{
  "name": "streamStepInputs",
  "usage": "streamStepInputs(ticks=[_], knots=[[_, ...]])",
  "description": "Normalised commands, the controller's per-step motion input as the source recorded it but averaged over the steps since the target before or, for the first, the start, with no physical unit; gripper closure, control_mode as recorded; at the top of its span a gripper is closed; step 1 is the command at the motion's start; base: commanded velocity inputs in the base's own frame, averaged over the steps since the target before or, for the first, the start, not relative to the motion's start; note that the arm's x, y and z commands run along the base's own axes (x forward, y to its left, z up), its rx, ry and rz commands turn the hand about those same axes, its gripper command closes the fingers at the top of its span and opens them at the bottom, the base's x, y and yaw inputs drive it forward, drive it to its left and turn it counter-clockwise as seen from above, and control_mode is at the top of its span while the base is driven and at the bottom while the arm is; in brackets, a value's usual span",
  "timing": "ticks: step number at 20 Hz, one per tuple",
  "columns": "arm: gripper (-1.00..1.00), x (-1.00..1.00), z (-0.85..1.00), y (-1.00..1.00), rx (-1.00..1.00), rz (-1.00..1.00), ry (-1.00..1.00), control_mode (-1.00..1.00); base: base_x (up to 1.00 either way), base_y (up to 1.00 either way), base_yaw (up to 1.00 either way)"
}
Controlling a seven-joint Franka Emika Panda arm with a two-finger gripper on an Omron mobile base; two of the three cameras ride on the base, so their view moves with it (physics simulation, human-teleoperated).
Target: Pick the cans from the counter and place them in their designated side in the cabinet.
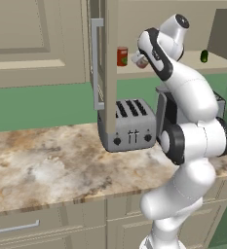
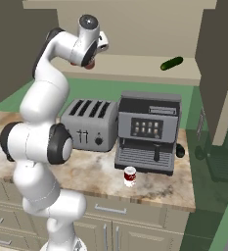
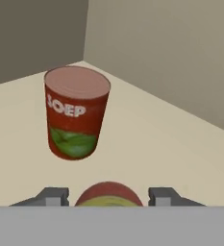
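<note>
My gripper (image 3: 108,197) is shut on a small can (image 3: 107,193) with yellow and red bands, which sits between the two finger tips. It is held up at the pale shelf (image 1: 134,71) of the open cabinet, whose door bears a grey bar handle (image 1: 96,63). In the base views the gripper (image 1: 140,61) (image 2: 90,63) hangs at the shelf's left part. A taller red can (image 3: 76,113) with a green patch stands on the shelf just ahead. The second can (image 2: 130,176), dark red over white, stands on the counter (image 2: 93,172) in front of the coffee machine.
A grey toaster (image 1: 127,127) and a coffee machine (image 2: 147,132) stand on the counter under the cabinet. A small dark green object (image 2: 171,63) lies on the right of the shelf. The open cabinet door (image 1: 110,53) stands left of the arm.
</note>
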Motion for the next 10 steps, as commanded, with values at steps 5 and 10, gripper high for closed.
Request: streamStepInputs(ticks=[5, 10], knots=[[-1.0, 0.04, -0.02, 0.0, -0.01, 0.02, 0.0, -1.0, 0.0, 0.0, 0.0], [-1.0, 0.01, 0.0, 0.0, 0.0, 0.03, -0.03, -1.0, 0.0, 0.0, 0.0]])
